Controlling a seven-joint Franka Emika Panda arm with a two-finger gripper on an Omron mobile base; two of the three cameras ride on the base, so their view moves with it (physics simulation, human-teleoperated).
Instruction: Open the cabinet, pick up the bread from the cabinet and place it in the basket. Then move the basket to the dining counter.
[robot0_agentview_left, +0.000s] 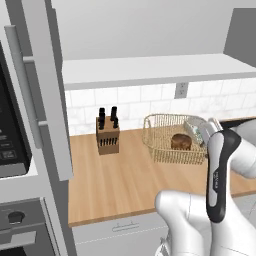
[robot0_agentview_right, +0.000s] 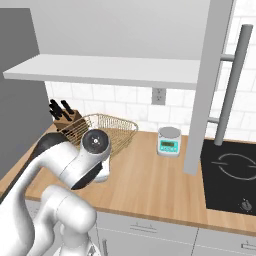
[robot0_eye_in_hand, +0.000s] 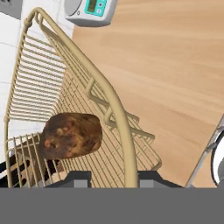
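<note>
Bread (robot0_eye_in_hand: 72, 135) inside the wire basket (robot0_eye_in_hand: 52, 83), basket rim between the hand's (robot0_eye_in_hand: 110, 178) fingertips (robot0_eye_in_hand: 78, 178).

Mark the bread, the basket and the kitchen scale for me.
bread (robot0_agentview_left: 181, 141), left base view, top of its crust.
basket (robot0_eye_in_hand: 114, 117), hand view, near rim wire.
kitchen scale (robot0_agentview_right: 169, 141), right base view, its front display panel.
</note>
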